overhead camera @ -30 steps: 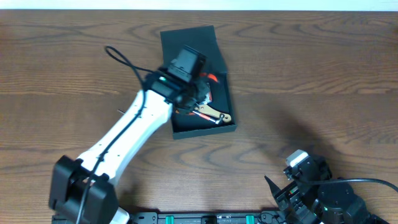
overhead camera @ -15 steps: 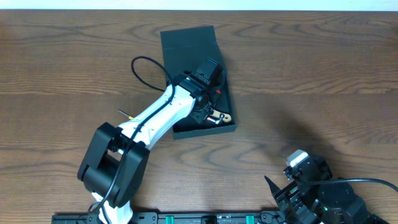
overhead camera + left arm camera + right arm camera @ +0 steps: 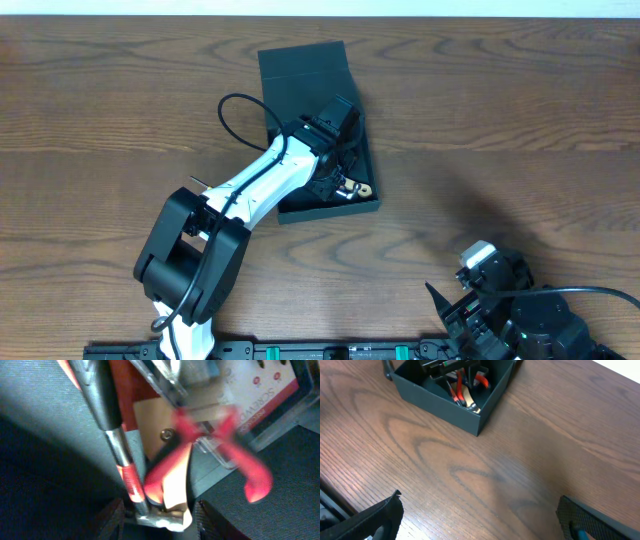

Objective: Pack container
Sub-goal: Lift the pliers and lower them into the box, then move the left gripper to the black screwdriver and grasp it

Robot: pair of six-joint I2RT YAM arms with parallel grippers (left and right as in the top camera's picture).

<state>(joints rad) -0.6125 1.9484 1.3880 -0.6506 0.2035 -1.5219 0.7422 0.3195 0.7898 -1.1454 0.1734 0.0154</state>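
The container (image 3: 300, 70) sits on the bench (image 3: 520, 120) toward its far edge. The left end effector (image 3: 159, 522) reaches inside, fingers apart over red-handled pliers (image 3: 245, 470). The right end effector (image 3: 482, 520) gapes empty at the near right corner.

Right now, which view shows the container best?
Overhead: the whole container shows, with its flap lid open, though the left arm covers part of the inside. Right wrist shows its near walls and the red-handled tools inside, with the top cropped. Left wrist shows dark lining and a printed card under blurred tools.
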